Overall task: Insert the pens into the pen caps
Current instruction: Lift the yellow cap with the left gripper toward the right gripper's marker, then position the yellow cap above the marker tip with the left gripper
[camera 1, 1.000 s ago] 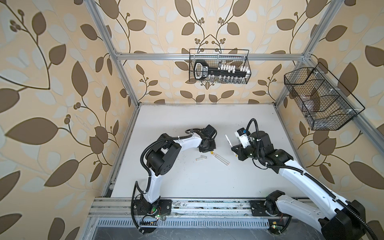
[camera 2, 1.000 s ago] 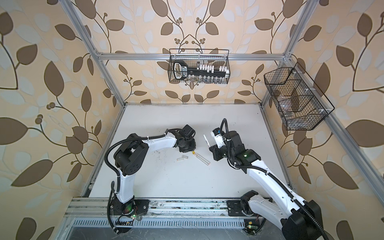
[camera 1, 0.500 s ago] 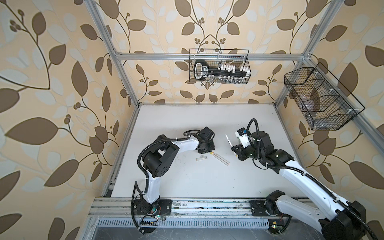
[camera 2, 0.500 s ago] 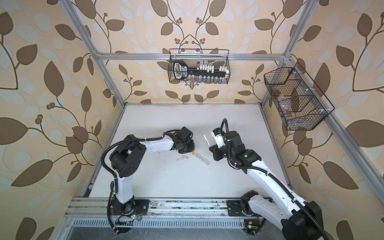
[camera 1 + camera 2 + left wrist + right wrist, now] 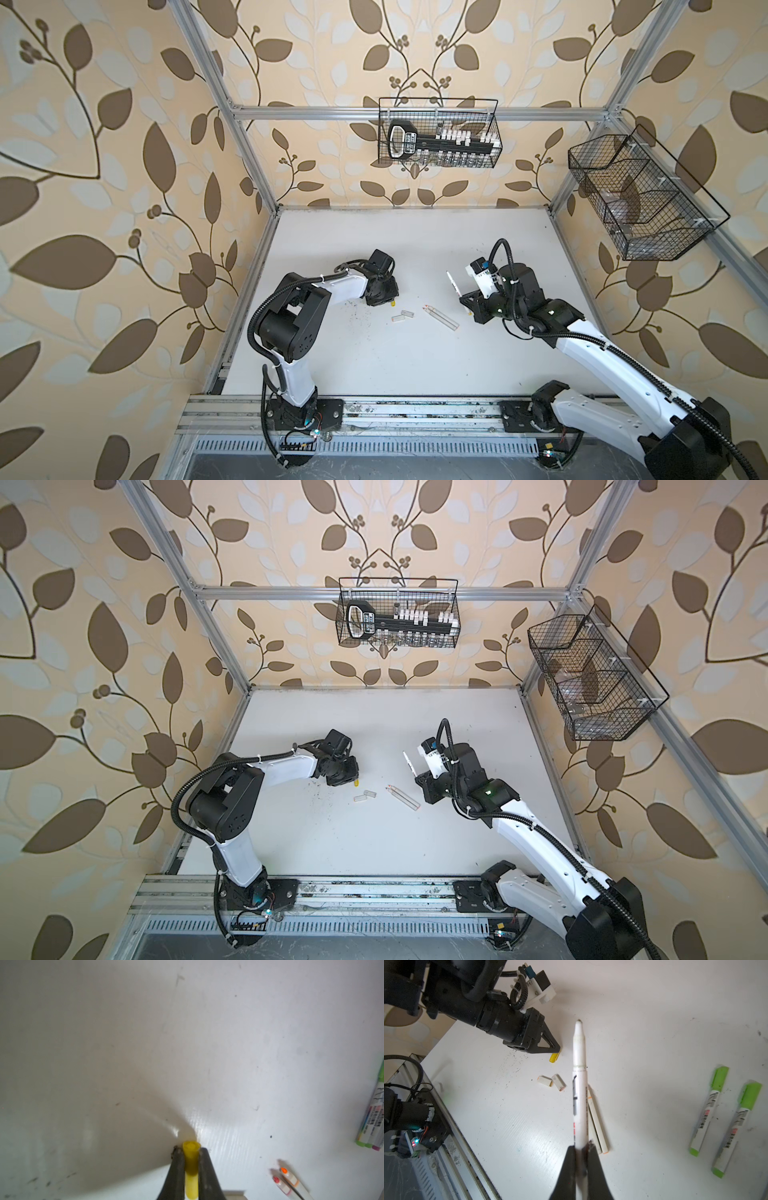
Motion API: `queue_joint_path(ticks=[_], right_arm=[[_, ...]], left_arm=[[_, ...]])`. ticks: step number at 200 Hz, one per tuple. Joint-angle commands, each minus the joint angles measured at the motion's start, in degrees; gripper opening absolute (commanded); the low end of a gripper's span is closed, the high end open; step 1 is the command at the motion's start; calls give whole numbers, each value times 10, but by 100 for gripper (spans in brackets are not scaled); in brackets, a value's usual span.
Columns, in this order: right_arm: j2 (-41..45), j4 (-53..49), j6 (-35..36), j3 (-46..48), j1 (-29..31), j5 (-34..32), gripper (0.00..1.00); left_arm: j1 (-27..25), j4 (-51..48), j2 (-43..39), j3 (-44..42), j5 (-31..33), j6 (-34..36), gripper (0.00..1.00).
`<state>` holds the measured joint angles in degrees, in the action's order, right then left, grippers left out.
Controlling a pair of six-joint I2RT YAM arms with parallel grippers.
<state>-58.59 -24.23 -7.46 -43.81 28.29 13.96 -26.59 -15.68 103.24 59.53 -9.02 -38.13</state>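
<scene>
Uncapped: one white pen (image 5: 579,1093), two pointed pens (image 5: 599,1126).
Capped: two green-capped pens (image 5: 708,1113) in the right wrist view; three barrel ends (image 5: 368,1145) in the left wrist view.
Held in the left fingers: one yellow cap (image 5: 191,1159). Loose: two whitish caps (image 5: 545,1081).
Two baskets (image 5: 399,162).

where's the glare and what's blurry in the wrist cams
Left wrist view: a bright glare patch on the table just beyond the yellow cap, a broad shadow fanning beside it; the left fingers are soft. Right wrist view: the white pen is sharp at its tip but blurs near the right fingers.
</scene>
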Motion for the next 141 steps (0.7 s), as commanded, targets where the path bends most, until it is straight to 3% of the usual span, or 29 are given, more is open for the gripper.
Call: queue_joint_path(ticks=[1, 52, 141], right_arm=[[-10, 0, 12, 5, 18, 1, 4], [-23, 34, -1, 23, 46, 15, 4], [-138, 227, -90, 56, 163, 34, 3]], left_arm=[[15, -58, -15, -12, 10, 50, 12], [25, -15, -80, -43, -19, 99, 11], [51, 166, -275, -185, -113, 68, 12]])
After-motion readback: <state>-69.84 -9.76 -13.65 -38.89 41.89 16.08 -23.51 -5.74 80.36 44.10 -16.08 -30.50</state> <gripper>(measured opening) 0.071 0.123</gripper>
